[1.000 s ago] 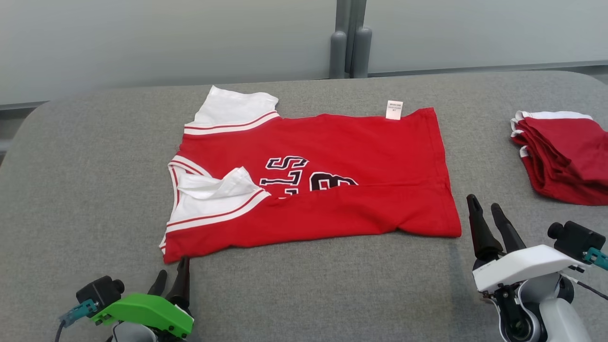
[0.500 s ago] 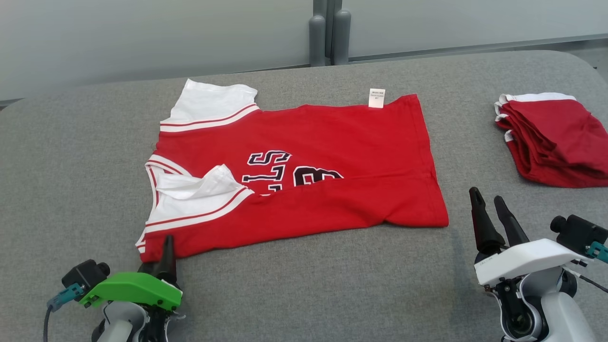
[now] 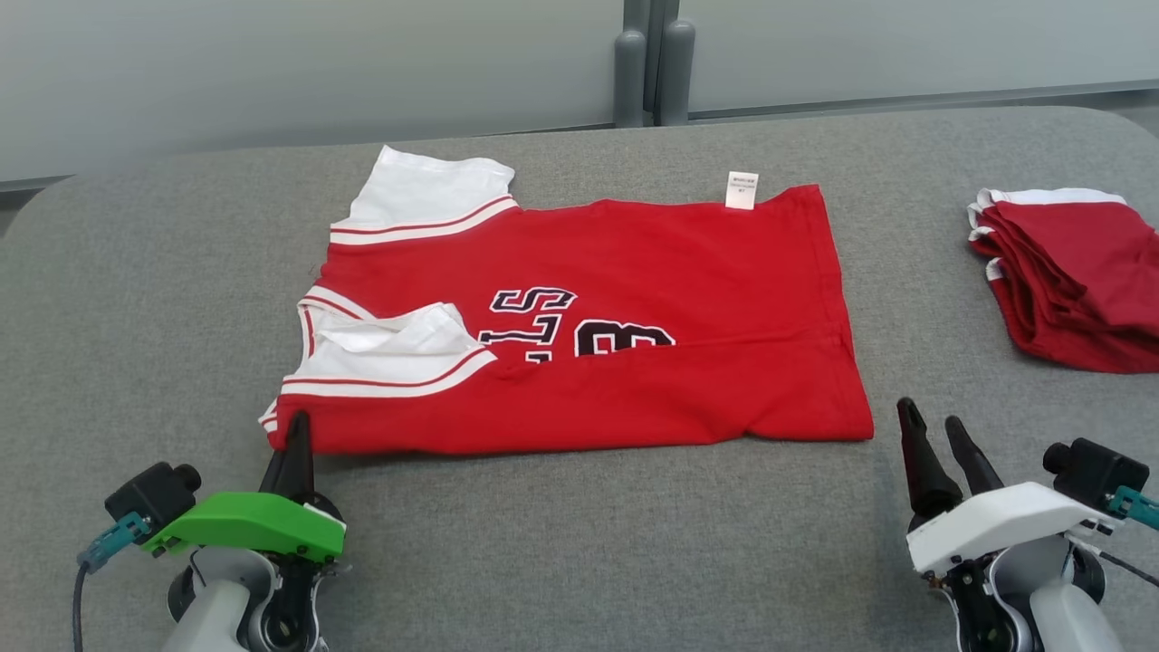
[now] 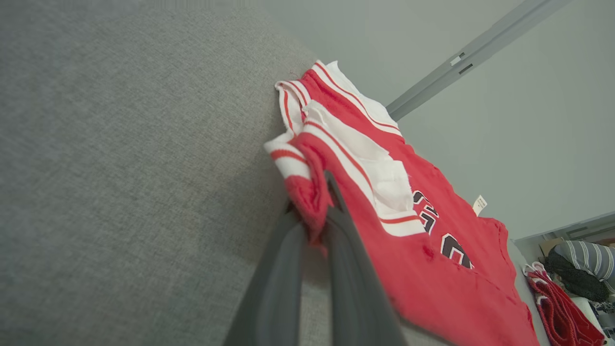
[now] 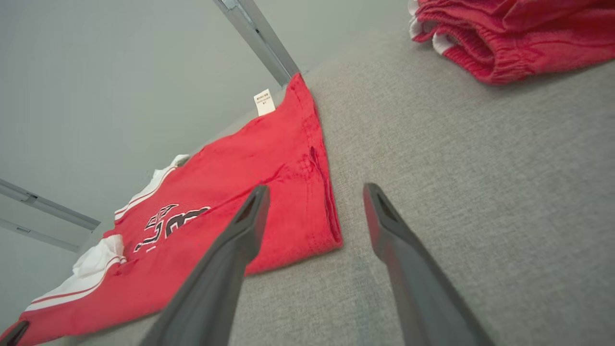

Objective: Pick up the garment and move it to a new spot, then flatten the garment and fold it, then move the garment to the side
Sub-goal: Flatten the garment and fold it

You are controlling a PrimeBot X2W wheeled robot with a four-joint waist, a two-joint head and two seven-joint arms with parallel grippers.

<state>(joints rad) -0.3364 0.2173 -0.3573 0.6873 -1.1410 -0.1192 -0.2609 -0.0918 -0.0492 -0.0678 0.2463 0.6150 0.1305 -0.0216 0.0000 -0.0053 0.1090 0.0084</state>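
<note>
The garment [image 3: 634,272] is a red jersey with white striped sleeves and dark lettering, lying partly folded on the grey table [image 3: 579,543]. My left gripper [image 3: 295,426] is shut on the garment's near-left corner; in the left wrist view red cloth [image 4: 312,202] bunches between the closed fingers [image 4: 346,250]. My right gripper [image 3: 928,424] stands open just off the garment's near-right corner [image 5: 326,235], nothing between its fingers [image 5: 240,240].
A stack of folded red and white garments [image 3: 1073,272] lies at the table's right edge, also in the right wrist view [image 5: 509,33]. A grey wall with a vertical post [image 3: 652,63] stands behind the table.
My left gripper moved forward onto the garment's near-left corner and shut on it. The head camera shifted. The right gripper stayed open near the right corner.
</note>
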